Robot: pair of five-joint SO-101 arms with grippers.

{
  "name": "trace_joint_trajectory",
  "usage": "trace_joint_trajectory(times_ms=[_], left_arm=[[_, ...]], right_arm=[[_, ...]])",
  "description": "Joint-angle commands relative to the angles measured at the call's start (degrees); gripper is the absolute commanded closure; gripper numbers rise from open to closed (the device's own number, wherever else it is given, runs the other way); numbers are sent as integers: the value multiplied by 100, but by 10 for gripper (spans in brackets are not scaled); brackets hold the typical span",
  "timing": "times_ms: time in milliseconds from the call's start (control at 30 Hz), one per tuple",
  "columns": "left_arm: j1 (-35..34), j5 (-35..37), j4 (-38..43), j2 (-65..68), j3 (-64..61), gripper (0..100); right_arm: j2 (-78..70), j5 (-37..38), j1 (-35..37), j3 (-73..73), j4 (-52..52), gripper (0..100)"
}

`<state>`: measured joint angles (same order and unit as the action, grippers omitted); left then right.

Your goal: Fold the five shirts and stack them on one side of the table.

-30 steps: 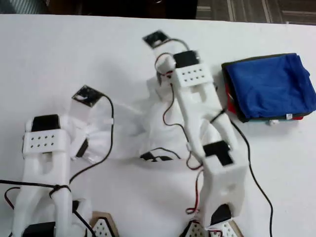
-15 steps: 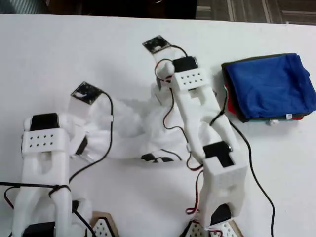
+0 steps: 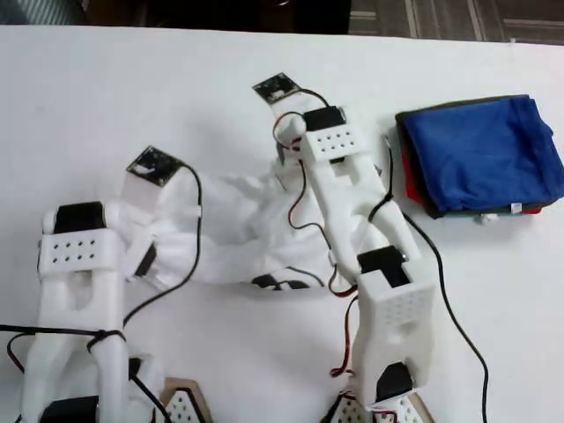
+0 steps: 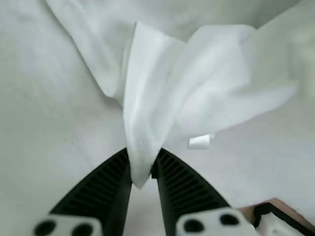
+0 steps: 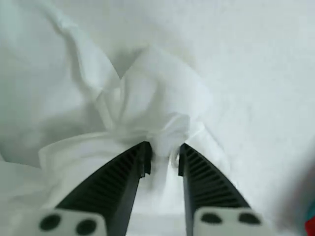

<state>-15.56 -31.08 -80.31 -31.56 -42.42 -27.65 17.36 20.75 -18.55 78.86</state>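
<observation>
pinching a fold of the white shirt point(image 3: 233, 233), the left end effector point(image 4: 142, 167) holds it; the right end effector point(image 5: 164, 160) clamps another bunch. shirt lies crumpled on the tabletop point(image 3: 132, 88) between both; folded stack point(image 3: 480, 154), blue uppermost, sits just beyond the right one.

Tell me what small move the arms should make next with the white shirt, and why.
Probably draw the two grippers a little apart to pull the cloth taut. The left gripper and the right gripper each pinch a fold of the white shirt, which lies bunched between the arms, too rumpled to fold neatly.
</observation>
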Motion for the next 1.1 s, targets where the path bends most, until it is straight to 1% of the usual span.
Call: trace_joint_trajectory(times_ms=[0,200,467,533,633,700,833,1067], left_arm=[[26,70,70,-114,189,973],[9,70,62,-114,189,973],[9,70,35,-114,189,973],[9,70,35,-114,189,973],[9,70,35,-114,198,973],[9,70,35,-114,207,973],[0,70,35,-114,189,973],[0,70,35,-114,189,973]], right_arm=[[40,0,-57,-18,-48,915],[92,0,-57,-26,-48,981],[954,-9,-57,-62,242,977],[1068,-9,-57,-44,356,960],[1024,0,-57,-35,470,884],[927,0,-66,0,444,857],[673,0,-66,9,426,879],[259,0,-66,9,198,883]])
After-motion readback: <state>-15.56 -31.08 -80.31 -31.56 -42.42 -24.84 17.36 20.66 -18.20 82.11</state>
